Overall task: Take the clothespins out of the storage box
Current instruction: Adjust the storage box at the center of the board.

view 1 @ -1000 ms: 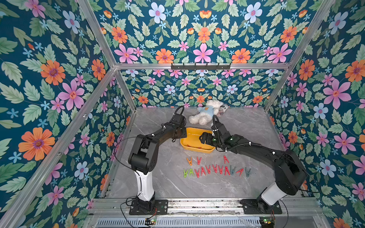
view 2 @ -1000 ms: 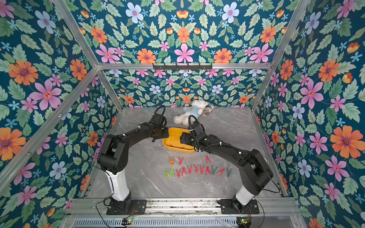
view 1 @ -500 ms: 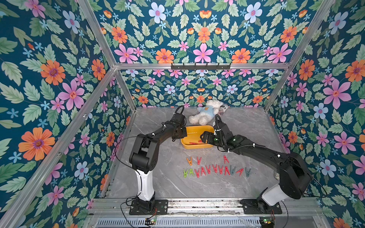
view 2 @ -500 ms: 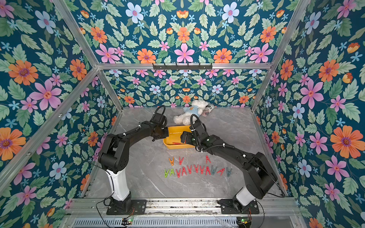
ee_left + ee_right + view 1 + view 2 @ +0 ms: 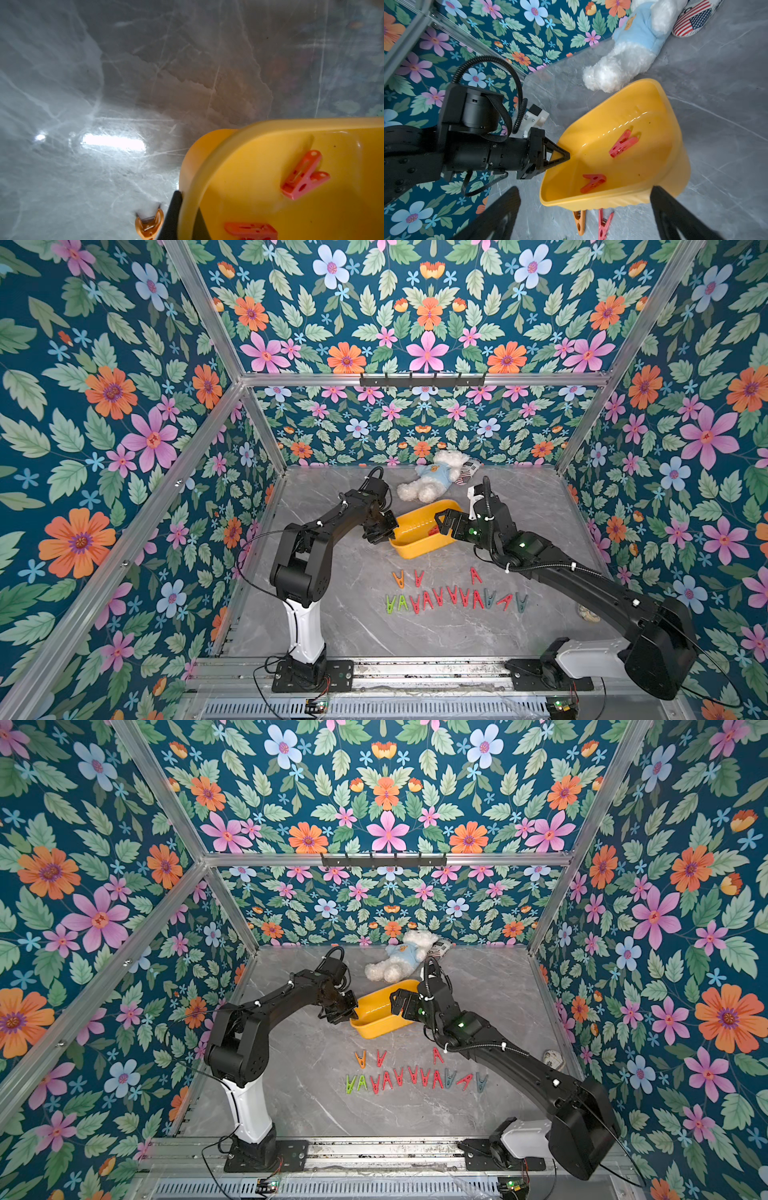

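White plush bear (image 5: 432,479) in pale blue shirt, lying on grey marbled surface (image 5: 340,614) just beyond right gripper (image 5: 441,526), toward back wall. Stars-and-stripes print item (image 5: 467,470) just beside bear's head, further behind gripper; kind unclear. Small pale pebble-like object (image 5: 588,614) on surface, well apart from gripper, back toward near edge by right wall. Teal floral wallpaper (image 5: 415,323) all round. Aluminium frame bars (image 5: 291,379) at corners. Black hook rail (image 5: 422,380) high above and beyond gripper.

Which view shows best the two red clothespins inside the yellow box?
Right wrist view: both red clothespins lie whole in the storage box. Left wrist crops one; in a top view only a red speck shows.
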`<state>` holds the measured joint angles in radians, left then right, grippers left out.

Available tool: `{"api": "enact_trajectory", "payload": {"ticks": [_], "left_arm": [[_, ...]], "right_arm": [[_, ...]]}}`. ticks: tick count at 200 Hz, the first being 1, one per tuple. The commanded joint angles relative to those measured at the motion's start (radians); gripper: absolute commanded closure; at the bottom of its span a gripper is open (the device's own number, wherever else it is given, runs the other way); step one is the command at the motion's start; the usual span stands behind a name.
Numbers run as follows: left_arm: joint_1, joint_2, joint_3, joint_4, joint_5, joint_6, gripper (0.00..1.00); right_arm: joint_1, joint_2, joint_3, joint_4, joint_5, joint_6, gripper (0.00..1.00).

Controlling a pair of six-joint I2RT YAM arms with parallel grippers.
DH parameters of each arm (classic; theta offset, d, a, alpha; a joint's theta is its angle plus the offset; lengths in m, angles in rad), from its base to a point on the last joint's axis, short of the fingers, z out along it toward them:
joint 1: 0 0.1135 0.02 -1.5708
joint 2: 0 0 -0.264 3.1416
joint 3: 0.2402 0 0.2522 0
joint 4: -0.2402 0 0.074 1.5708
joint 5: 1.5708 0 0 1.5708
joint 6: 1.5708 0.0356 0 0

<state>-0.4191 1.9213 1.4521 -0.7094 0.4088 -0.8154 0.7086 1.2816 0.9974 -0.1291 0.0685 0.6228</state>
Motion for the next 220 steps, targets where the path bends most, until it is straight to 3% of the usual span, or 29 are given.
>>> {"api": "enact_trajectory", "payload": {"ticks": [1, 27, 55, 97, 133, 188, 220], "left_arm": [[-0.001, -0.009, 0.002, 0.005, 0.037, -0.059, 1.00], [-0.019, -0.001, 0.007, 0.014, -0.026, -0.040, 1.00], [-0.064, 0.011, 0.022, 0.048, -0.200, 0.000, 1.00], [-0.125, 0.013, -0.020, 0.192, -0.417, 0.053, 1.00], [-0.162, 0.042, -0.021, 0.268, -0.509, 0.160, 1.00], [-0.162, 0.053, -0.048, 0.332, -0.530, 0.255, 1.00], [-0.161, 0.072, -0.040, 0.342, -0.513, 0.285, 0.88]], "right_arm": [[0.000, -0.027, -0.021, 0.017, 0.031, -0.009, 0.01], [0.000, -0.047, -0.033, -0.010, 0.033, -0.007, 0.01], [0.001, -0.040, -0.028, -0.028, 0.033, -0.015, 0.01], [0.001, 0.047, 0.029, -0.102, 0.041, -0.031, 0.01], [-0.005, 0.144, 0.075, -0.134, 0.050, -0.047, 0.01], [-0.035, 0.291, 0.108, -0.121, 0.005, -0.059, 0.26], [-0.038, 0.384, 0.155, -0.101, -0.020, -0.081, 0.35]]}}
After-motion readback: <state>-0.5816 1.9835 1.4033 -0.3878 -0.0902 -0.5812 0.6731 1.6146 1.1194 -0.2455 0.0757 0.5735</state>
